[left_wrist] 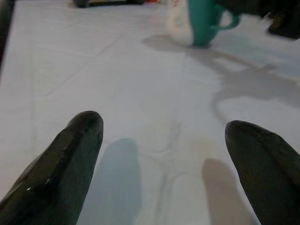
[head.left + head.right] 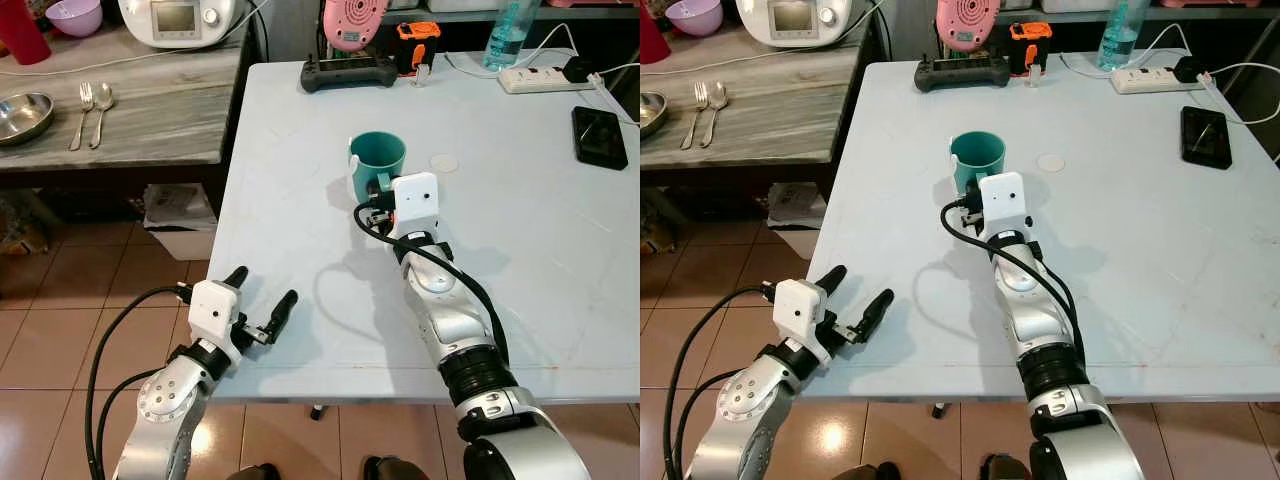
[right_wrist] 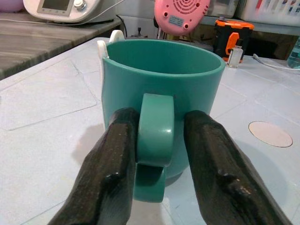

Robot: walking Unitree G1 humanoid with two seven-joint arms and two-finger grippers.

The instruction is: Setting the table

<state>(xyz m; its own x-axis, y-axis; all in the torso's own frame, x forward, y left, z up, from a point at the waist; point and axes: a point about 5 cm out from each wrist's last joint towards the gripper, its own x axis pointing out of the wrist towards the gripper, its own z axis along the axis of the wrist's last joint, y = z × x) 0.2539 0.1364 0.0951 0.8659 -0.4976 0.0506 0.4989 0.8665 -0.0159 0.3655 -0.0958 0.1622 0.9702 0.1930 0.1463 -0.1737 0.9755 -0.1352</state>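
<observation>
Pale blue and scuffed, the table (image 2: pixel 300 200) stands on a floor of reddish-brown tiles (image 2: pixel 60 300), with a grey wooden counter (image 2: pixel 150 110) beside it on the robot's left. A teal mug (image 2: pixel 376 160) stands upright near the middle of the table, its handle turned toward the robot. The right gripper (image 3: pixel 157 154) reaches forward over the tabletop and has its open fingers around that handle: in the right wrist view one black finger (image 3: pixel 108 173) stands on each side of the teal loop, with the mug's base on the table. Something white shows at the mug's far rim, but what it is cannot be told.

The left gripper (image 2: pixel 262 305) hovers at the near left edge of the table, well apart from the mug, with its two fingers (image 1: pixel 70 154) spread wide and nothing between them.

Along the far edge of the table lie a black controller (image 2: pixel 348 72), an orange and black tool (image 2: pixel 417 42), a clear blue bottle (image 2: pixel 506 35) and a white power strip (image 2: pixel 545 78) with cables. A black phone (image 2: pixel 599 136) lies flat near the right edge, and a small round white disc (image 2: pixel 444 162) lies just beside the mug.

On the counter sit a steel bowl (image 2: pixel 22 115), a fork (image 2: pixel 82 110) and a spoon (image 2: pixel 101 108) side by side, a white kitchen appliance (image 2: pixel 180 20) and a purple bowl (image 2: pixel 72 15).
</observation>
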